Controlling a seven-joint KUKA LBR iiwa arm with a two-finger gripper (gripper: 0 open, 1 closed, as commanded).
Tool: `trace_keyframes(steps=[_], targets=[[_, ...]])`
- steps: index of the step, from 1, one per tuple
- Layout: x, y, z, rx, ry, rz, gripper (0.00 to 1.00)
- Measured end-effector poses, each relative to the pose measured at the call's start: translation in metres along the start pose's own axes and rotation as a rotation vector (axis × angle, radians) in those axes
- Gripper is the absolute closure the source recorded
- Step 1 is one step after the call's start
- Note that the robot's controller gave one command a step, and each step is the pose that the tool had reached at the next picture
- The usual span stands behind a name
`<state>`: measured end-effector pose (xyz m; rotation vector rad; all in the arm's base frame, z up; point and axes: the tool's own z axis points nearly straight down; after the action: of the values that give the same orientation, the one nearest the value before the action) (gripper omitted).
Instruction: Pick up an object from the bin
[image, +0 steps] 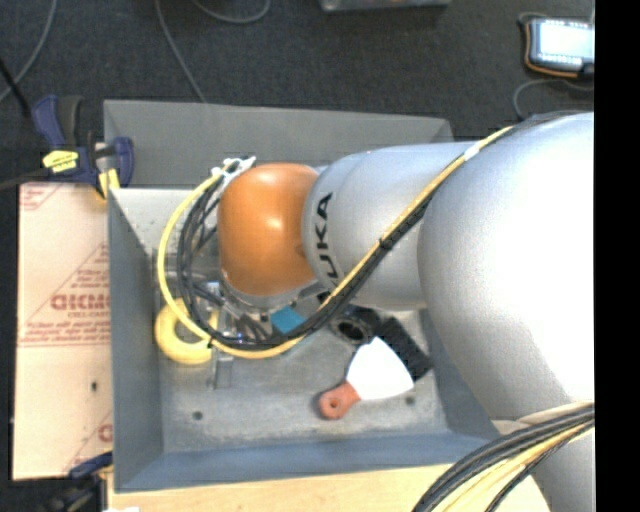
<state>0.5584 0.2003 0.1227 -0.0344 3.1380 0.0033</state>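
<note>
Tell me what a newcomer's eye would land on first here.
The silver arm with its orange cover dominates, reaching from the right across the middle of the grey bin. On the bin floor, a yellow ring lies at the left, and a white fan-shaped piece with a reddish knob lies toward the front right.

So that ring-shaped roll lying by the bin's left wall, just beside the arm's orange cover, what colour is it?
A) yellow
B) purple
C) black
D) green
A: the roll lying against the left wall of the bin is plainly pale yellow.
</note>
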Motion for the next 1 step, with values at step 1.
trace_keyframes(steps=[1], targets=[[-0.0012, -0.0010, 0.0253, 0.000, -0.001, -0.017, 0.00]])
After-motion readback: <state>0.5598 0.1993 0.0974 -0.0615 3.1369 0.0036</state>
